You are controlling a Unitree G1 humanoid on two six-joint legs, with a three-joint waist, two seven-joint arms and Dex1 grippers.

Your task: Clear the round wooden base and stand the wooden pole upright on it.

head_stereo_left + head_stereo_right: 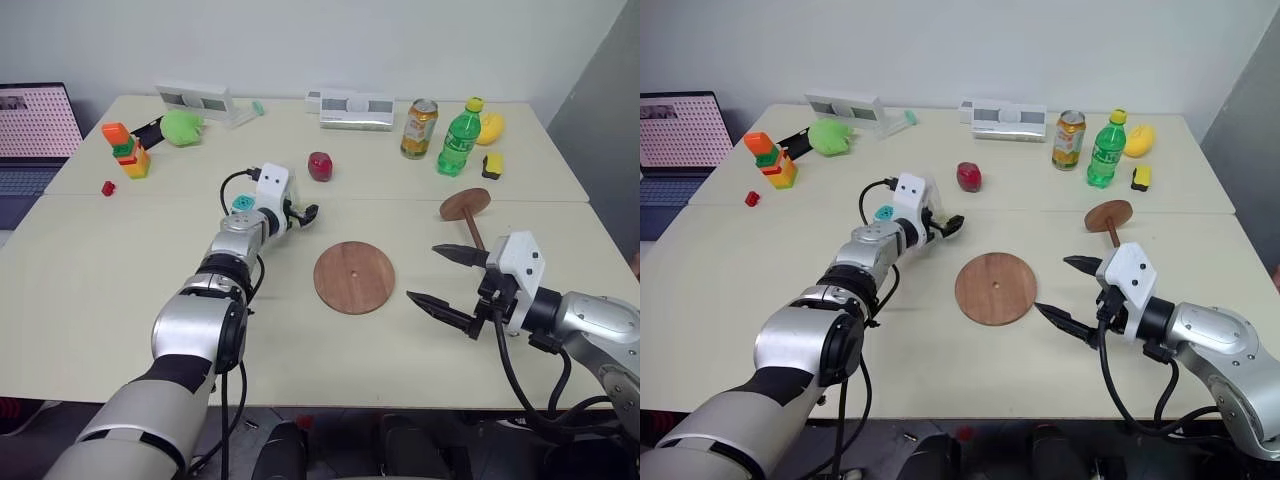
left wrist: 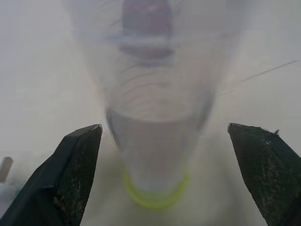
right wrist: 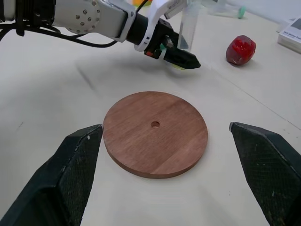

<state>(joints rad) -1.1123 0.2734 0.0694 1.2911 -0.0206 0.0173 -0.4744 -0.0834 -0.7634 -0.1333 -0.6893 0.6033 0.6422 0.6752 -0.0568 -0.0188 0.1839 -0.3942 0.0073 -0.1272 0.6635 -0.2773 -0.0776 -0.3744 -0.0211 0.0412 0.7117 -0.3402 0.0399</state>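
The round wooden base [image 1: 353,277] lies flat mid-table with its centre hole showing and nothing on it. To its right the wooden pole [image 1: 472,227] lies tipped on the table, resting on the disc [image 1: 465,204] fixed at its end. My left gripper [image 1: 303,213] is open left of the base. A clear plastic tube [image 2: 155,141] with a yellow bottom stands on the table between its fingers [image 2: 77,165], with a gap on each side. My right gripper [image 1: 423,272] hangs open just right of the base, holding nothing.
A red fruit [image 1: 320,166] sits behind the base. A can [image 1: 419,128], a green bottle [image 1: 459,138] and yellow items [image 1: 490,128] stand at the back right. Stacked blocks [image 1: 127,150], a green toy [image 1: 182,127] and a laptop [image 1: 35,130] are at the back left.
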